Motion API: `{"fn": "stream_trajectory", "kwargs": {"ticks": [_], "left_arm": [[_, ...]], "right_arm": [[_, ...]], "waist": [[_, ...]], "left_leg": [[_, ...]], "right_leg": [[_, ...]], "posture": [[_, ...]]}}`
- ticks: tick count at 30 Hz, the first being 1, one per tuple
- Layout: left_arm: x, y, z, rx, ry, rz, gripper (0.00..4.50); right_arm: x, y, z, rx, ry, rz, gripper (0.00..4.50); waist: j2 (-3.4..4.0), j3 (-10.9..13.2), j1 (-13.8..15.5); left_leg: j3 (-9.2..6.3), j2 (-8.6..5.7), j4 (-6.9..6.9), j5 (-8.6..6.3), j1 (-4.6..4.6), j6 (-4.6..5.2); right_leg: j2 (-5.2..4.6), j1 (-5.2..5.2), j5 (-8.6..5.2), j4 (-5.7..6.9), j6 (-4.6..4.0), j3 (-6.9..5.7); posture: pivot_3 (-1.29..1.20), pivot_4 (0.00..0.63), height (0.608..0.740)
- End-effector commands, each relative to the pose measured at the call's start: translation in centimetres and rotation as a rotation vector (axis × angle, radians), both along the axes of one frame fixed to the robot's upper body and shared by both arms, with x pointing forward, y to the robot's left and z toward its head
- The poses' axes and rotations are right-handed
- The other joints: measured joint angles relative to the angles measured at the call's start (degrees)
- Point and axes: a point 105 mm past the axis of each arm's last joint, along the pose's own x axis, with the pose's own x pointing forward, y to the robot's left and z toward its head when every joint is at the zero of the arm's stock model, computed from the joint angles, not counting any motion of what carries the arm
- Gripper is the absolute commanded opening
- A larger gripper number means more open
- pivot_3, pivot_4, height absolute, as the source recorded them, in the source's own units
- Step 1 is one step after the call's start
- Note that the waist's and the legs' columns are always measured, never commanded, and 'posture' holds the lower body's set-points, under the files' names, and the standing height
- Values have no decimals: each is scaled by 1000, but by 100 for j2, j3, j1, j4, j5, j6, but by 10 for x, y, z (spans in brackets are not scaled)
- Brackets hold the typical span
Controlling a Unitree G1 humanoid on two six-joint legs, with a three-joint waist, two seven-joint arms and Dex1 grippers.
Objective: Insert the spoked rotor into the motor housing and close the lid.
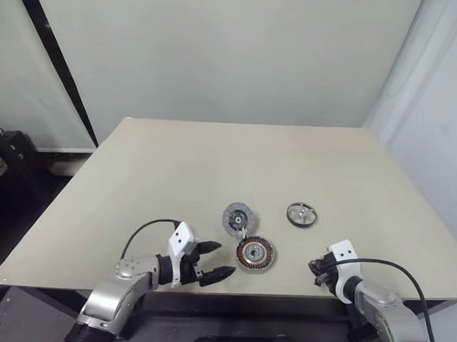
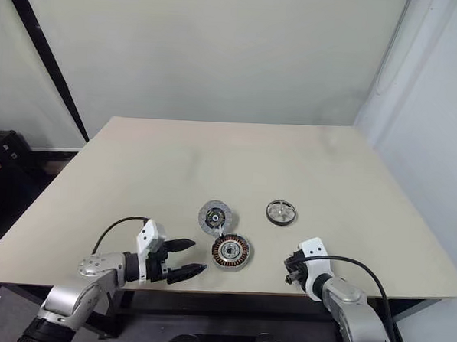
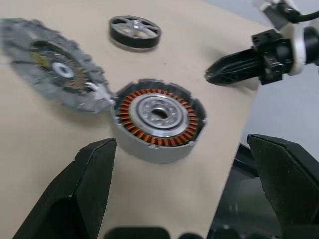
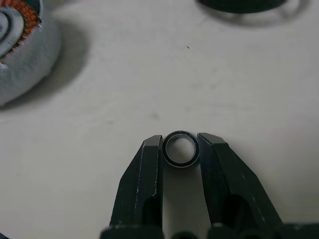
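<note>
Spoked rotor (image 1: 301, 215) flat on table (image 1: 175, 160), beyond-right of motor housing (image 1: 255, 253), well apart, untouched.

Housing open: copper windings, pale hub, nothing inserted. Lid (image 1: 239, 218) touching housing's far-left rim, laid open.

Right gripper (image 4: 180, 149) near housing's right, fingers pinching small dark ring (image 4: 180, 148). Left gripper (image 1: 215, 262) just left of housing, wide open, empty.

Step, likely: small ring handled first. Next: ring to housing's hub.

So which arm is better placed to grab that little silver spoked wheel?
Probably the right: the right gripper sits nearer the silver spoked rotor, though its jaws pinch a small dark-rimmed metal ring. The open left gripper has the copper-wound motor housing in between.
</note>
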Motion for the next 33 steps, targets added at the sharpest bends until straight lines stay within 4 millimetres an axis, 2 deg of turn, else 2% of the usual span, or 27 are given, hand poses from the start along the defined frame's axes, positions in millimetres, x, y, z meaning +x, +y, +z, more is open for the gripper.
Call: {"fn": "stream_trajectory", "kwargs": {"ticks": [1,8,15,26,33], "left_arm": [[9,15,9,-6,-45,62,4500],[10,28,7,-21,-58,117,4500],[11,29,4,-22,-73,128,4500],[8,22,3,-18,-83,110,4500],[6,20,1,-16,-83,103,4500]], "right_arm": [[16,16,33,26,-120,54,736],[23,52,55,74,-151,189,736],[28,88,62,104,-148,305,736],[24,126,54,125,-119,406,736],[22,134,47,124,-107,423,736]], "waist": [[1,0,-1],[1,0,0],[1,0,0],[1,0,0],[1,0,-1]], "left_leg": [[0,0,0,0,0,0],[-2,-1,-1,0,-1,1],[-4,-3,-1,1,-1,2],[-6,-2,-5,1,0,2],[-5,-2,-5,1,1,2]], "right_leg": [[0,0,0,0,0,0],[0,-2,0,0,0,-1],[0,0,0,0,0,-2],[2,-2,1,1,1,-3],[2,-1,1,1,1,-3]], "posture": [[0,0,740],[0,0,740],[0,0,740],[0,0,740],[0,0,740]]}}
